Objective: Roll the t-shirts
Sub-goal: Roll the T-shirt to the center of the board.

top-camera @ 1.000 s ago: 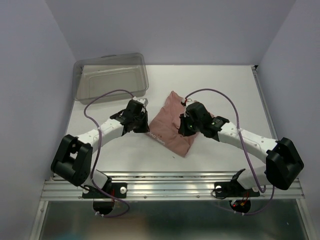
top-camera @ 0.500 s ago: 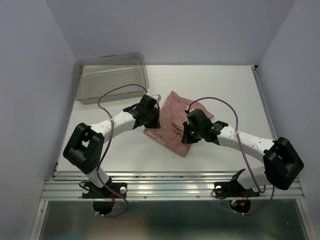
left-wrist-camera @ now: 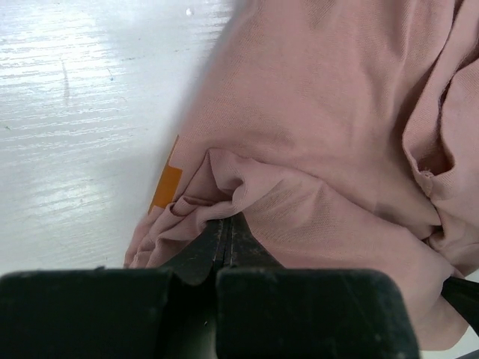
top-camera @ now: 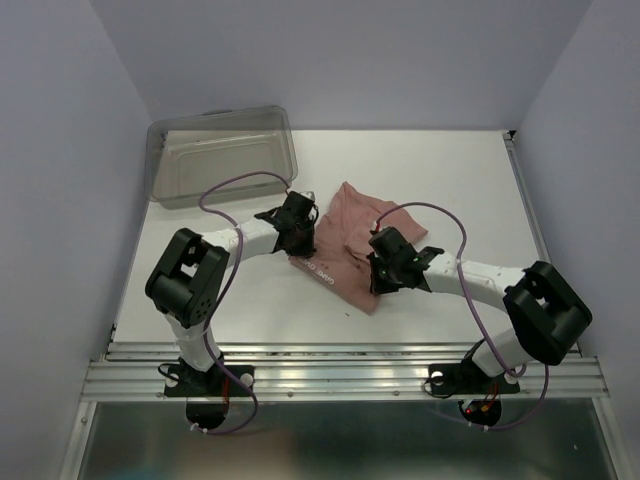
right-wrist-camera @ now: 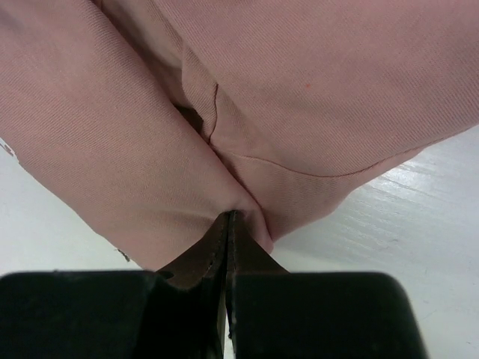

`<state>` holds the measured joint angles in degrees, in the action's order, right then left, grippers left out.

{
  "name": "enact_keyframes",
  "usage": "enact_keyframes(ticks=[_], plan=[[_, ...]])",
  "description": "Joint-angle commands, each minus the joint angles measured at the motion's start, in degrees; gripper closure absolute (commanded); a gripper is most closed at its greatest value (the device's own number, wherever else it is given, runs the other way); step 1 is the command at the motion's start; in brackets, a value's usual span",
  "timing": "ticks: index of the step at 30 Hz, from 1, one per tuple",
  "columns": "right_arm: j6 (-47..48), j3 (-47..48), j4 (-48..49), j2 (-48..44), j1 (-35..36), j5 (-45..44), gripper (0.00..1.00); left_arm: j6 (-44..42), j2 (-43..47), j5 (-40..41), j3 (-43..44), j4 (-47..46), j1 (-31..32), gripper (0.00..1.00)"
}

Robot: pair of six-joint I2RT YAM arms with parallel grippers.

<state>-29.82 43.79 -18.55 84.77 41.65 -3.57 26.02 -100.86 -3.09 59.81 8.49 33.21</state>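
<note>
Dusty-pink soft cotton t-shirt (top-camera: 345, 245), bunched midway on white table (top-camera: 450, 180), pinched at opposite edges by left gripper (left-wrist-camera: 224, 221) and right gripper (right-wrist-camera: 228, 217), both clamped on cloth folds; light, limp, likely to sag, so best held at hems.

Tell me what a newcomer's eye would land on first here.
A crumpled dusty-pink t-shirt lies mid-table, with both arms bent in over it. The left claw is pinched shut on a fold at its left edge, the right claw on a fold nearer the front. A see-through bin sits at the far left corner.
</note>
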Motion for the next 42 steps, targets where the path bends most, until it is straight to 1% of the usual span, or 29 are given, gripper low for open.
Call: enact_keyframes(ticks=[1, 5, 10, 14, 17, 20, 22, 24, 26, 29, 34, 38, 42], plan=[[2.05, -0.81, -0.7, -0.04, 0.28, -2.58, 0.99, 0.08, 0.83, 2.48, 0.3, 0.56, -0.52, 1.0], [3.98, 0.68, -0.97, -5.4, 0.28, -1.26, 0.99, -0.44, 4.09, 5.46, 1.09, 2.58, -0.6, 1.0], [4.51, 1.91, -1.67, -13.12, 0.8, -2.14, 0.98, -1.06, 8.92, 6.52, 1.71, 6.01, -1.39, 1.0], [3.02, 1.3, -1.93, -15.6, 0.8, -3.37, 0.95, -1.76, 13.75, 7.13, 0.31, 5.49, -1.66, 1.0], [1.88, 1.21, -1.5, -14.81, 0.8, -1.53, 0.94, -2.03, 15.16, 7.57, -1.27, 4.08, -1.66, 1.0], [-0.23, 1.04, -1.14, -12.71, 1.33, 0.14, 0.94, -2.46, 13.94, 6.09, -1.28, 3.29, -1.57, 1.0], [-1.81, 0.68, -1.05, -11.3, 1.33, 0.23, 0.95, -2.38, 10.7, 6.6, -0.14, 3.64, -1.57, 1.0], [-3.21, -0.28, -1.32, -10.16, 1.85, -0.12, 0.96, -0.89, 7.36, 8.88, 0.74, 4.34, -1.75, 1.0], [-3.92, -0.81, -1.58, -10.15, 1.86, -0.29, 0.96, -0.27, 5.94, 9.68, 0.75, 4.17, -1.83, 1.0], [-4.54, -1.86, -1.58, -10.42, 1.86, 0.41, 0.96, 0.08, 3.57, 9.33, 0.04, 2.41, -2.27, 1.0], [-4.19, -3.09, -0.97, -6.91, 1.86, 0.76, 0.96, 0.52, 0.5, 8.54, -1.53, 1.18, -2.45, 1.0], [-4.63, -3.71, -0.7, -3.92, 2.38, -3.63, 0.95, 1.4, 0.49, 5.82, -4.7, -0.31, -2.45, 1.0], [-3.05, -2.57, 0.18, -1.46, 2.38, -7.58, 0.94, 2.45, 4.17, 3.54, -10.31, -2.34, -2.36, 1.0]])
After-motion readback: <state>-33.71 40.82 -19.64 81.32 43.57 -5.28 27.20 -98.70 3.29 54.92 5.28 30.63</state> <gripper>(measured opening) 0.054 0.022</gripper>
